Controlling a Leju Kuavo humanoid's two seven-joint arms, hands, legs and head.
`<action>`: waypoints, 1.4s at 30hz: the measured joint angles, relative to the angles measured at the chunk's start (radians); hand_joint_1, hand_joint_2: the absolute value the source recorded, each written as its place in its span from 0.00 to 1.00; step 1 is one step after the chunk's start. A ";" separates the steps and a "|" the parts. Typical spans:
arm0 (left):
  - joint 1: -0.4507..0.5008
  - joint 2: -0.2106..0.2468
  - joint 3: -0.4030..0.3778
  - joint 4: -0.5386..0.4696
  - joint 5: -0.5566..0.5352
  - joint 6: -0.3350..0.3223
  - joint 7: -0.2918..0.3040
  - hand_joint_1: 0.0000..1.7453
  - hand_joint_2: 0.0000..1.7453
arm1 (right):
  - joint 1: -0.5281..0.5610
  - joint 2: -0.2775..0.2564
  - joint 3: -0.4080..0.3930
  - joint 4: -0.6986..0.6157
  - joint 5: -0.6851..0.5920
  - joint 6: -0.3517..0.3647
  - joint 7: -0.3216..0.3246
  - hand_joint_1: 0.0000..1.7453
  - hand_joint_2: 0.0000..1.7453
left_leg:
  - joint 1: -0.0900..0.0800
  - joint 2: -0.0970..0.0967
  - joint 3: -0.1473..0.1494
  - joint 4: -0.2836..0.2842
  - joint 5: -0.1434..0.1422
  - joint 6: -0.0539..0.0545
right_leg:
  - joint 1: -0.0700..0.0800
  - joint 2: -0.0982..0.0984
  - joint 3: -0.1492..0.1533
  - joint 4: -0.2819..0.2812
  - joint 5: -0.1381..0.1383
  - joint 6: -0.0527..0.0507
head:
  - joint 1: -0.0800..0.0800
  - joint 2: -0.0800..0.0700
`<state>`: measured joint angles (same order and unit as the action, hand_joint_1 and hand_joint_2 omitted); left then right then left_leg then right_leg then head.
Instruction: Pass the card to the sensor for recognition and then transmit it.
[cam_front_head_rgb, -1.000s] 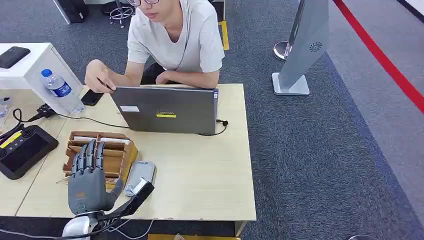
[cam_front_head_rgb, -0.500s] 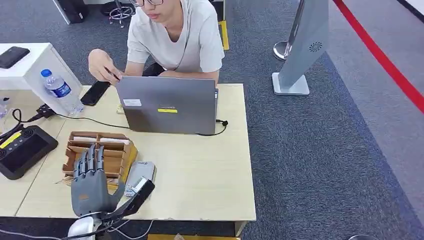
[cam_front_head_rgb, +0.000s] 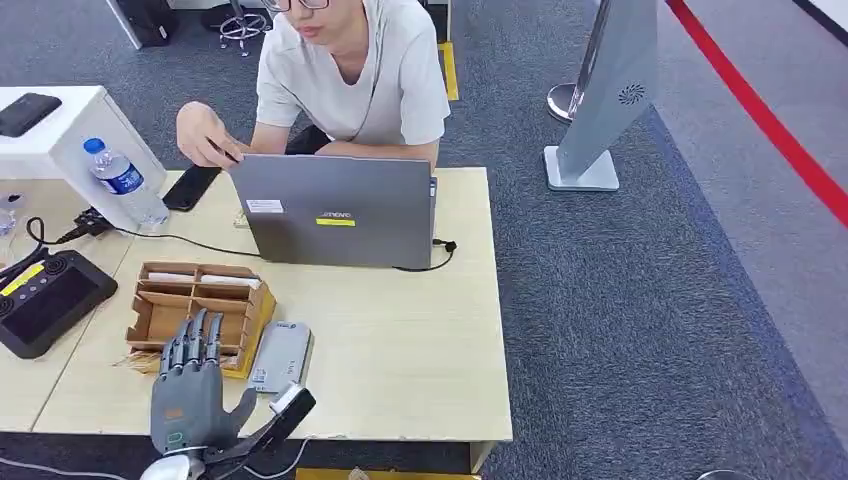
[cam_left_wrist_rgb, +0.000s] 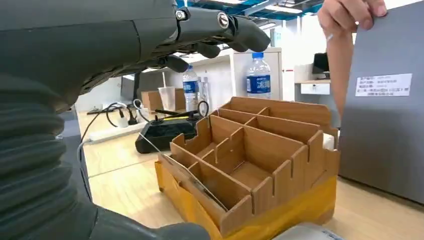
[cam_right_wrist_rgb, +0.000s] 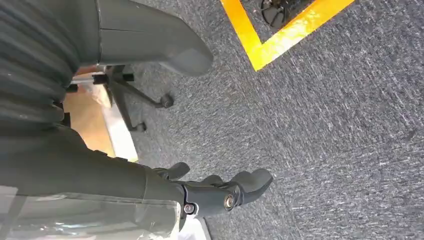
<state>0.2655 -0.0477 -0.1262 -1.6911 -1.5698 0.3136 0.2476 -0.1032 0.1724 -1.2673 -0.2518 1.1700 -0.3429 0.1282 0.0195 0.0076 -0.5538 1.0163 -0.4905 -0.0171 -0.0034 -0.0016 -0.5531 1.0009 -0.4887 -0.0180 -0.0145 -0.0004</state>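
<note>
The left hand hangs over the near edge of the tabletop, fingers straight and spread, nothing in it. Its fingertips reach the near wall of the wooden divider box. Just beside it, on the thumb side, a flat grey card reader lies against the box's yellow edge. What look like the cards, thin and white, lie flat in the box's far row of compartments, well beyond the fingertips and untouched. Behind the box stands an open grey laptop, with a person seated at it, one hand on the lid's corner. The right hand hangs over grey carpet, loosely open, thumb apart, holding nothing
</note>
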 joint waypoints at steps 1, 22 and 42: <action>0.000 -0.005 0.012 0.000 0.000 0.000 -0.003 0.00 1.00 | 0.000 0.000 0.000 0.000 0.000 0.000 0.001 0.00 1.00 | 0.000 0.000 0.000 0.000 0.000 0.000 | 0.000 0.000 0.000 0.000 0.000 0.000 | 0.000 0.000; -0.007 -0.059 0.315 0.031 0.000 0.024 -0.060 0.00 1.00 | 0.000 0.000 0.000 0.000 0.019 0.009 0.003 0.00 1.00 | 0.000 0.000 0.000 0.000 0.000 0.000 | 0.000 0.000 0.000 0.000 0.000 0.000 | 0.000 0.000; -0.074 0.063 0.257 0.162 0.000 0.102 0.208 0.00 1.00 | 0.000 -0.002 0.017 0.000 0.073 0.032 0.000 0.00 1.00 | 0.000 -0.001 0.001 0.000 0.001 0.000 | 0.000 -0.001 0.000 0.000 0.000 0.000 | 0.000 0.000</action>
<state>0.1911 0.0152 0.1310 -1.5287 -1.5698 0.4158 0.4558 -0.1034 0.1709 -1.2501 -0.2518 1.2432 -0.3109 0.1278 0.0196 0.0068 -0.5529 1.0162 -0.4896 -0.0173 -0.0033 -0.0022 -0.5533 1.0012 -0.4887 -0.0181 -0.0145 -0.0004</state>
